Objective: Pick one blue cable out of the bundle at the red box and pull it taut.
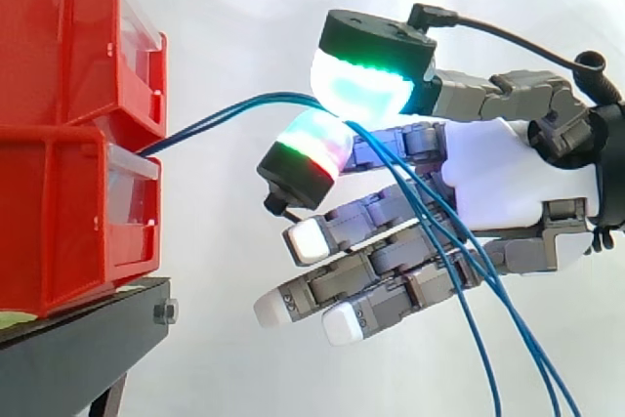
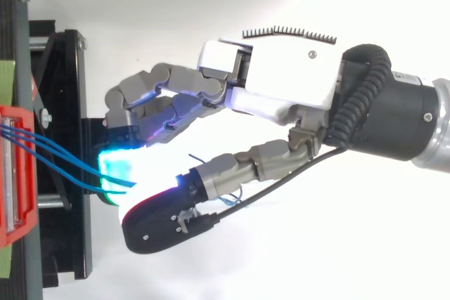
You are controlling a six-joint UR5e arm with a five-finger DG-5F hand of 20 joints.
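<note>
Three thin blue cables (image 1: 225, 114) leave the gap between the two stacked red bins (image 1: 59, 222) and rise rightward to my hand (image 1: 488, 178). A green-glowing pad (image 1: 361, 85) above and a red-and-green pad (image 1: 312, 144) below close together on the cables. Past that pinch the cables droop down across the other fingers, which reach straight toward the bins, and run off the lower right. From above, the cables (image 2: 63, 156) cross from the red box (image 2: 17, 173) into the glowing pads of the hand (image 2: 295, 68). They hang in a slack curve.
The red bins sit on a black stand (image 1: 88, 329) at the left, with a white curtain behind. From above, the stand (image 2: 70, 103) lies just left of the fingertips. Free room lies below the hand.
</note>
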